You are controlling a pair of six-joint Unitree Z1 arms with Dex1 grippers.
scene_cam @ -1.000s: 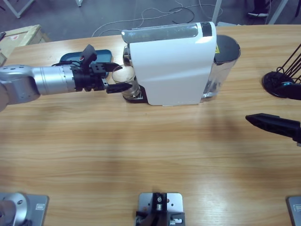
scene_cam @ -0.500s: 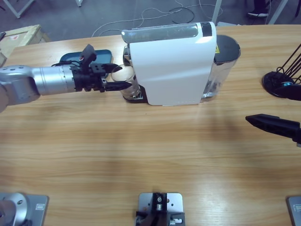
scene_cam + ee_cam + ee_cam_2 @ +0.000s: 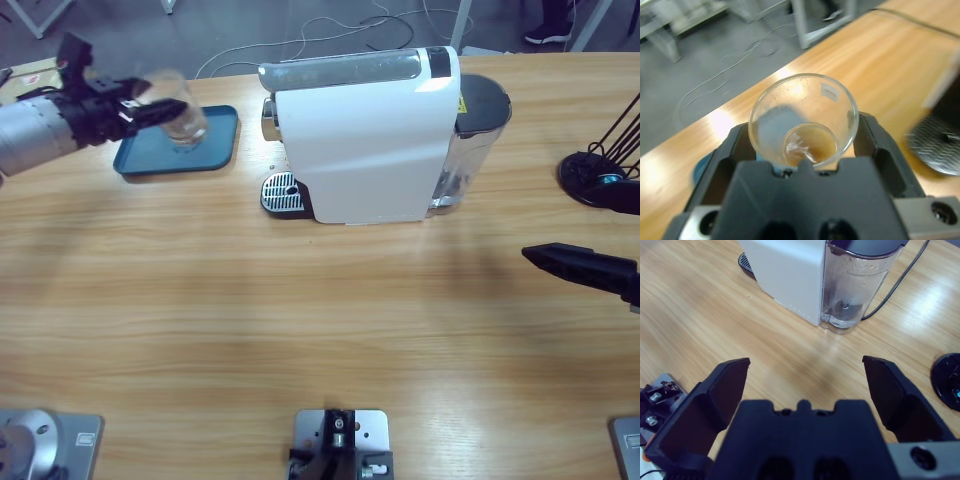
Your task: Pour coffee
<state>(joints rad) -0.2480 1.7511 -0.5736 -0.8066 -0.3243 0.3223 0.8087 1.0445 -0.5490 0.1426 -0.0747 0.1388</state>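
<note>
My left gripper [image 3: 172,112] is shut on a small clear tumbler [image 3: 184,122], held over the blue tray [image 3: 218,150] at the table's far left. In the left wrist view the tumbler [image 3: 805,107] sits between the two jaws of the left gripper [image 3: 802,131], with a little brown coffee [image 3: 815,145] pooled at its bottom. The white coffee machine [image 3: 365,140] stands at the back middle, and its round drip grate [image 3: 281,190] is bare. My right gripper [image 3: 531,255] hovers open near the right edge; in the right wrist view the right gripper [image 3: 805,365] has nothing between its jaws.
The machine's clear water tank [image 3: 855,285] faces the right gripper, with a cable running off behind it. A black round stand [image 3: 598,178] sits at the far right. A wooden crate [image 3: 40,75] is at the table's back left corner.
The left gripper closed on the tumbler at the drip grate, then carried it left and back to above the blue tray. The right arm has not moved.
</note>
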